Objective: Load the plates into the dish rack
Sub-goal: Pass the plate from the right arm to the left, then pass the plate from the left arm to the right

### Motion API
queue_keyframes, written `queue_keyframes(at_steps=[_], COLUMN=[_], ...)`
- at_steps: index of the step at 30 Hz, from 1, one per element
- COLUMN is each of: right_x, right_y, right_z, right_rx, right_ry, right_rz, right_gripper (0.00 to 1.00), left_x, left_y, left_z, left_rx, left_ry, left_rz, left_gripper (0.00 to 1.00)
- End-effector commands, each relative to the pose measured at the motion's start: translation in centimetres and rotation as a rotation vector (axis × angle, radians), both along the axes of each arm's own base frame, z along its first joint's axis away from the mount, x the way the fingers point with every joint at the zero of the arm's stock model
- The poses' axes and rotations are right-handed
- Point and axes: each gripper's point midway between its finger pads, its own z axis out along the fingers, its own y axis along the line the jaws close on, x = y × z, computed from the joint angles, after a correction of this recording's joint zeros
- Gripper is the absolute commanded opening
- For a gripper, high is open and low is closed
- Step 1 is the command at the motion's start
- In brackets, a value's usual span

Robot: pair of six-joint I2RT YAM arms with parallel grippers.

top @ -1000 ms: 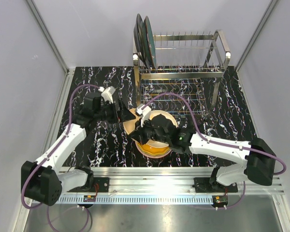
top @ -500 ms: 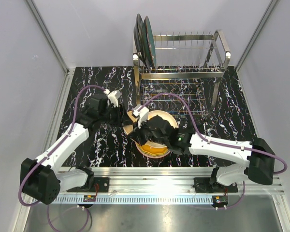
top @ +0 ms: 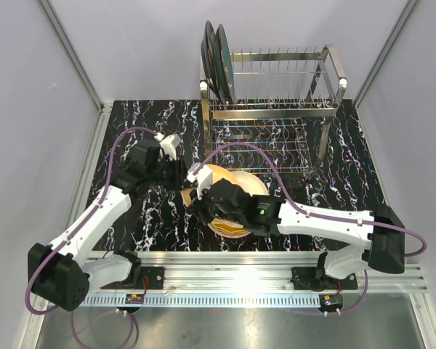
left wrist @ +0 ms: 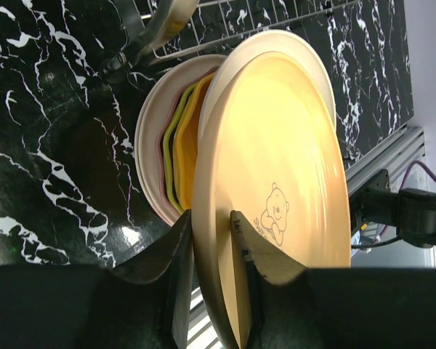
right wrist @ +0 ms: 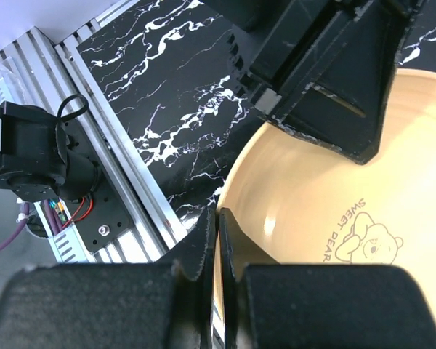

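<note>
Black marble-patterned table point(top: 349, 167) fills the floor of a white-walled cell. On the left, the left gripper point(left wrist: 212, 218) is clamped on the rim of a cream-yellow plate point(left wrist: 276, 145) with a small bear drawn on it, one finger behind the rim and one on the face. The plate stands tilted on edge, reaching away from those fingers. Just behind it, on the back finger's side, lies the stack of plates point(left wrist: 176, 145), with pink, green and orange rims showing. Whether the raised plate's far edge touches the stack is hard to tell.

Further right, the right gripper point(right wrist: 216, 214) pinches the same plate's rim, its fingers squeezed nearly together, with the left gripper's black body right ahead of it across the plate's face.

Well beyond both grippers, at the back of the table, stands the dish rack point(top: 276, 109), with three dark plates point(top: 218, 62) upright at its left end.
</note>
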Motion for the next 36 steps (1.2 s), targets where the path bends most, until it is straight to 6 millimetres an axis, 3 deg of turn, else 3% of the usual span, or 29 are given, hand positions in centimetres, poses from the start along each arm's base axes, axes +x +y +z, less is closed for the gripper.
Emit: queue_keyframes(at_steps=[1,5,6,16,19,24,30,36], right_x=[0.4,-0.2,-0.3,-1.6,-2.2,-3.7,-5.4,-3.5], right_y=[0.9,1.2,1.3,0.4,-0.4,-1.2,-0.9,-2.4], right_z=[2.4,2.4,2.6,3.3,3.2,3.5,1.5,0.1], right_rx=[0.026,0.005,0.005,-0.049,-0.091,-0.124,-0.235,-0.513], right_ry=[-0.071,-0.086,-0.089,-0.16,-0.211,-0.282,-0.389,-0.573], right_rz=[-0.03,-0.025,-0.026,-0.084,-0.11,-0.135,-0.157,-0.314], right_gripper=[0.07,0.26,0.35,0.51,0.6,0.84,0.89,0.91], left_x=[-0.4,-0.7,-0.7,-0.8,-0.6,-0.3,-0.7,-1.7], left_y=[0.1,0.6,0.7,1.4,1.9,2.6,2.5,2.4], left_z=[3.1,3.6,3.9,4.3,4.1,4.9,5.9,6.3], left_rx=[-0.006,-0.003,-0.012,-0.049,-0.036,-0.025,-0.048,-0.072], left_ry=[-0.098,-0.108,-0.111,-0.076,-0.06,-0.064,-0.054,-0.046], left_rz=[-0.043,-0.028,-0.025,0.007,0.034,0.072,0.076,0.058], left_gripper=[0.08,0.02,0.02,0.0,0.0,0.0,0.01,0.04])
